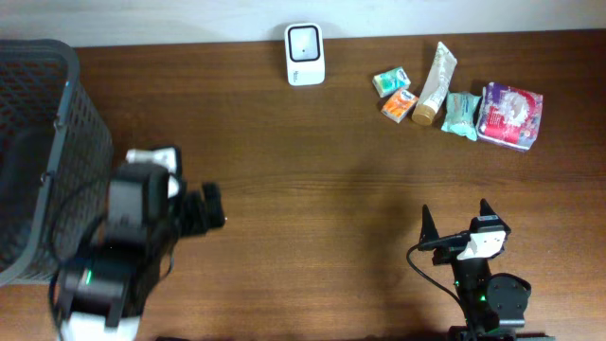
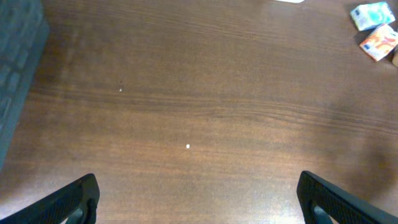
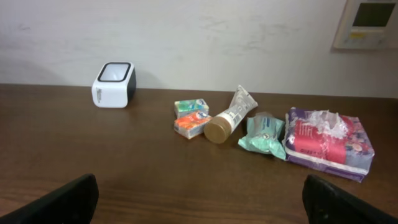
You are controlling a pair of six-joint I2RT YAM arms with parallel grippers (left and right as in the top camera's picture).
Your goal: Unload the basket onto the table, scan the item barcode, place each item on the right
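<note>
A white barcode scanner [image 1: 305, 54] [image 3: 114, 84] stands at the table's far edge. To its right lie the items: a small green pack [image 1: 391, 80] [image 3: 190, 107], an orange pack [image 1: 400, 104] [image 3: 192, 124], a tube with a tan cap [image 1: 435, 83] [image 3: 230, 116], a teal pouch [image 1: 461, 114] [image 3: 263, 134] and a purple-and-pink pack [image 1: 511, 116] [image 3: 328, 142]. My left gripper [image 1: 216, 208] [image 2: 198, 186] is open over bare wood at the left. My right gripper [image 1: 456, 213] [image 3: 199, 186] is open near the front edge, facing the items from well short of them. Neither holds anything.
A dark mesh basket [image 1: 66, 114] [image 2: 18, 50] stands at the table's left end, beside the left arm. A white wall with a panel [image 3: 371, 22] rises behind the table. In the left wrist view the green pack [image 2: 372, 15] and the orange pack [image 2: 379, 42] show at the top right.
</note>
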